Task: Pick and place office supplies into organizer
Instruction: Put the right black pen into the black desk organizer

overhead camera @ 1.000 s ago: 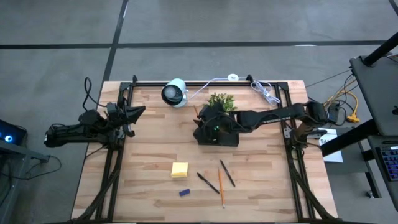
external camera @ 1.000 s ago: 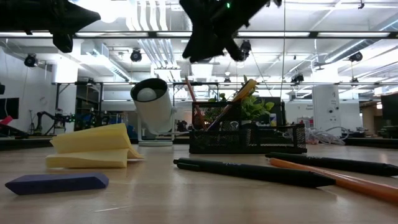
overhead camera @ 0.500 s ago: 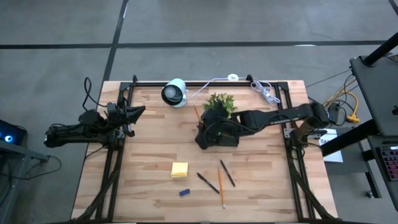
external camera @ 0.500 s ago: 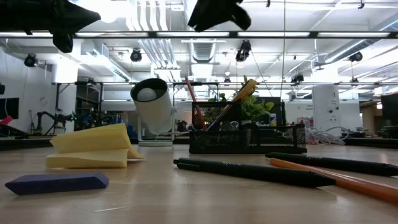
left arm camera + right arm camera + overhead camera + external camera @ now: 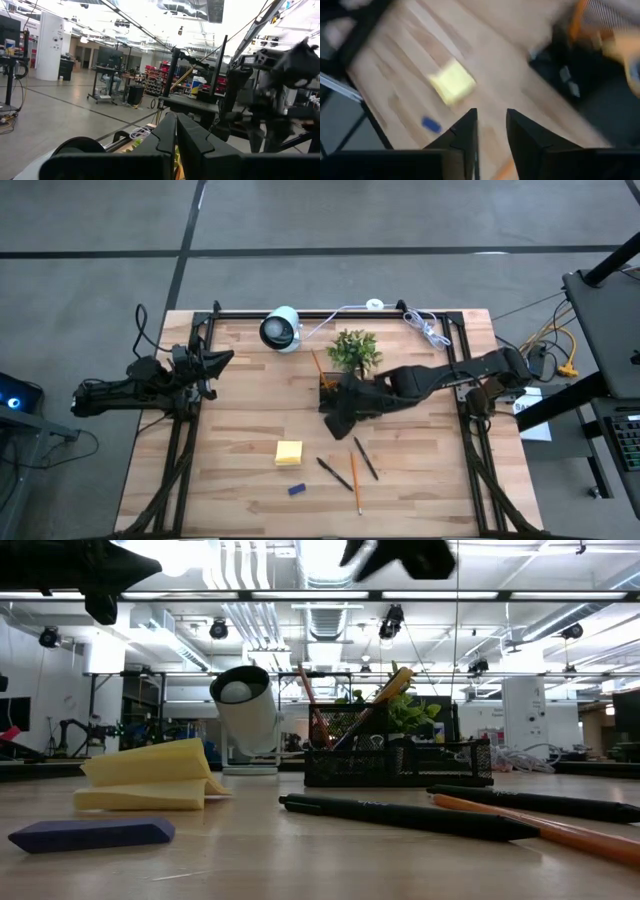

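Note:
My right gripper (image 5: 334, 423) (image 5: 492, 131) hovers open and empty above the table, just on the near side of the black mesh organizer (image 5: 400, 762), whose far corner shows beside the arm (image 5: 326, 384). Yellow-handled scissors (image 5: 396, 686) and a pencil (image 5: 318, 365) lean in the organizer. On the table lie a yellow sticky-note pad (image 5: 289, 452) (image 5: 452, 82), a blue block (image 5: 296, 489) (image 5: 431, 124), two dark pens (image 5: 333, 472) (image 5: 366, 458) and an orange pencil (image 5: 354, 470). My left gripper (image 5: 224, 359) (image 5: 175, 135) waits shut at the left edge.
A green potted plant (image 5: 355, 348) stands behind the organizer, and a white round lamp (image 5: 281, 328) (image 5: 245, 710) sits toward the far left. Black frame rails (image 5: 180, 450) run along both sides and the far edge. A white cable (image 5: 428, 330) lies in the far right corner.
My right gripper has risen from over the organizer and moved toward the table's near edge, coming out above the bare wood between the organizer and the pens. The things on the table have stayed where they were.

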Available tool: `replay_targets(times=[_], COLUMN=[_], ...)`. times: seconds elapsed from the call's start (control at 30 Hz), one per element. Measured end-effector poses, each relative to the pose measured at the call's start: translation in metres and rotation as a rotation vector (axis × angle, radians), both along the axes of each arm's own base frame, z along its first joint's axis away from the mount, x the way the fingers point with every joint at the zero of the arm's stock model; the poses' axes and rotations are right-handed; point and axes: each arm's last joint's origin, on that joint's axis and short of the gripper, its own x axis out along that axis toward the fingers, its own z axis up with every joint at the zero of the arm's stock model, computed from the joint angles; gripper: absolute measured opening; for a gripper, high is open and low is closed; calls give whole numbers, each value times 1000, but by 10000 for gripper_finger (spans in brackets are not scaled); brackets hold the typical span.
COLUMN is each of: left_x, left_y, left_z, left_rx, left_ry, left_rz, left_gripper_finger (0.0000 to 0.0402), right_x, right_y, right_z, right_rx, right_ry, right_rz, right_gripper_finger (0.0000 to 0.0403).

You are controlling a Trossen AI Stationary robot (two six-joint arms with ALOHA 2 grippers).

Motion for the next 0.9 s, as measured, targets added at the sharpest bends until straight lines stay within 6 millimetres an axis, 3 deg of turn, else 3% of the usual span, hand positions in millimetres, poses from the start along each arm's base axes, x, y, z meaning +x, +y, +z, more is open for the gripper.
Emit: replay_targets(times=[0.23,0.6,0.9], left_x=[0,0,0], left_y=[0,0,0], left_z=[0,0,0], left_rx=[0,0,0], left_ry=[0,0,0], left_rz=[0,0,0], left_gripper_finger=[0,0,0], right_x=[-20,-34,-32], right_y=[21,43,49], right_z=[-17,-56,-103], right_rx=[97,147,261], right_ry=[199,289,239], right_rz=[-92,-215,-177], right_gripper_finger=[144,169,178])
